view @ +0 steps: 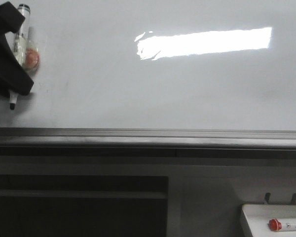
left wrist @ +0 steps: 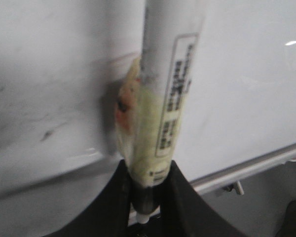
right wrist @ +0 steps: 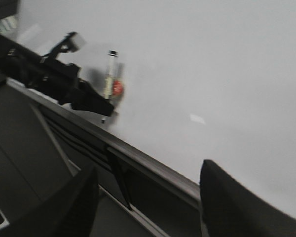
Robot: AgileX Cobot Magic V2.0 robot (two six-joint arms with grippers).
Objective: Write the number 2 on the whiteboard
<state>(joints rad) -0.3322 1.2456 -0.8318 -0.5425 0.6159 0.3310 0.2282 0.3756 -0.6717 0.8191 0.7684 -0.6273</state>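
Observation:
The whiteboard (view: 153,89) fills the upper half of the front view, glossy white with a bright rectangular reflection (view: 207,42). No number 2 shows on it, only faint grey smudges. My left gripper (view: 19,52) is at the board's far left, shut on a black-tipped marker (view: 22,29) with yellowish tape and an orange blob (view: 30,58). The marker's tip (view: 12,105) points down, close to the board. In the left wrist view the black fingers (left wrist: 121,197) clamp the marker (left wrist: 170,74). My right gripper (right wrist: 148,197) is open and empty, well away from the board.
A grey metal rail (view: 148,138) runs under the board. Below it is a dark recess (view: 79,207). A small white tray (view: 251,217) at the lower right holds a red-capped marker (view: 286,225). The left arm (right wrist: 49,79) shows in the right wrist view.

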